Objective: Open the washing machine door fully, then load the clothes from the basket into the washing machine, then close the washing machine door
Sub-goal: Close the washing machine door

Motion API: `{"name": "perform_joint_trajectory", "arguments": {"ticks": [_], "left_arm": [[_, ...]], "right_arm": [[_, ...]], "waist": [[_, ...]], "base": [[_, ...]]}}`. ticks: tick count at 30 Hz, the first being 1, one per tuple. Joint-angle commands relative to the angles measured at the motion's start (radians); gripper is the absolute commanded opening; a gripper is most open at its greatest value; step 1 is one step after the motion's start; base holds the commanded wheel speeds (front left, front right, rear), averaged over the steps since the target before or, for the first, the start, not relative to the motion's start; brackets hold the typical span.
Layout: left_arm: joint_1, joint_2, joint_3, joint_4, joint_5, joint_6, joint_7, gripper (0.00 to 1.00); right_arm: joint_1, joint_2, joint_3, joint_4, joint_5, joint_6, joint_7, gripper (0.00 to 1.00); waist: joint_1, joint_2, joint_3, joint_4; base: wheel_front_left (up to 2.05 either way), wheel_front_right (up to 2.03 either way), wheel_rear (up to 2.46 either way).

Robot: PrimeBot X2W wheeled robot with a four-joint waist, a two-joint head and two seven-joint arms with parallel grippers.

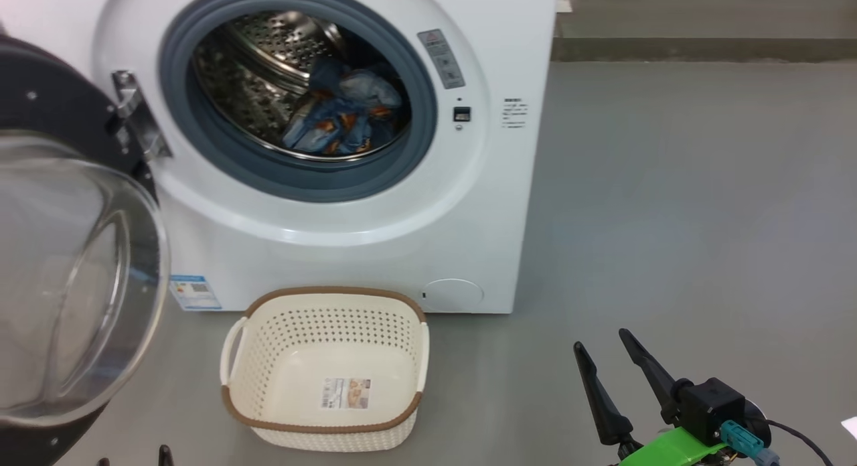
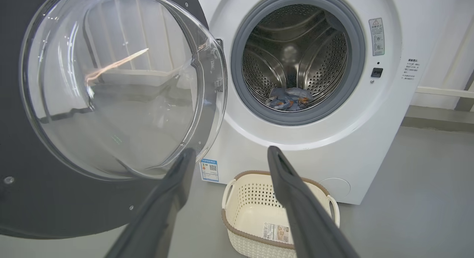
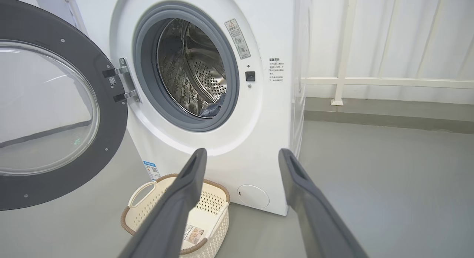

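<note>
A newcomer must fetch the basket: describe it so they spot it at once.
Find the big white washing machine with its round door swung open. On the grey floor just before it stands the basket, small, cream and perforated. Nothing else nearby has its brown woven-look rim, side handles and paper label on the bare bottom.

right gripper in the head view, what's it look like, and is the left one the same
The right gripper has two long, dark, tapering fingers on a black boxy block with a bright green bracket below. A teal plug and a black cable come off its side. The left gripper has the same dark grey fingers.
</note>
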Motion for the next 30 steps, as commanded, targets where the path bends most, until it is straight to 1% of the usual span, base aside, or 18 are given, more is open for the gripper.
{"name": "perform_joint_trajectory", "arguments": {"ticks": [1, 20, 25, 30], "left_arm": [[-0.007, 0.011, 0.034, -0.019, 0.007, -0.009, -0.005, 1.00], [0.011, 0.011, 0.051, -0.005, -0.013, 0.006, -0.005, 1.00], [0.021, 0.011, 0.063, -0.020, -0.039, 0.031, -0.005, 1.00], [0.031, 0.011, 0.066, -0.037, -0.057, 0.053, -0.005, 1.00]], "right_arm": [[-0.012, 0.005, 0.030, -0.029, -0.006, 0.006, -0.005, 1.00], [0.014, 0.005, 0.046, -0.035, 0.016, 0.006, -0.005, 1.00], [-0.009, 0.005, 0.070, -0.030, 0.014, 0.006, -0.005, 1.00], [-0.036, 0.005, 0.089, -0.018, 0.012, 0.006, -0.005, 1.00]], "waist": [[0.0000, 0.0000, -0.007, 0.058], [0.0000, 0.0000, -0.021, 0.317], [0.0000, 0.0000, -0.002, 0.339], [0.0000, 0.0000, 0.008, 0.348]], "base": [[0.00, 0.00, 0.00], [0.00, 0.00, 0.00], [0.00, 0.00, 0.00], [0.00, 0.00, 0.00]]}}
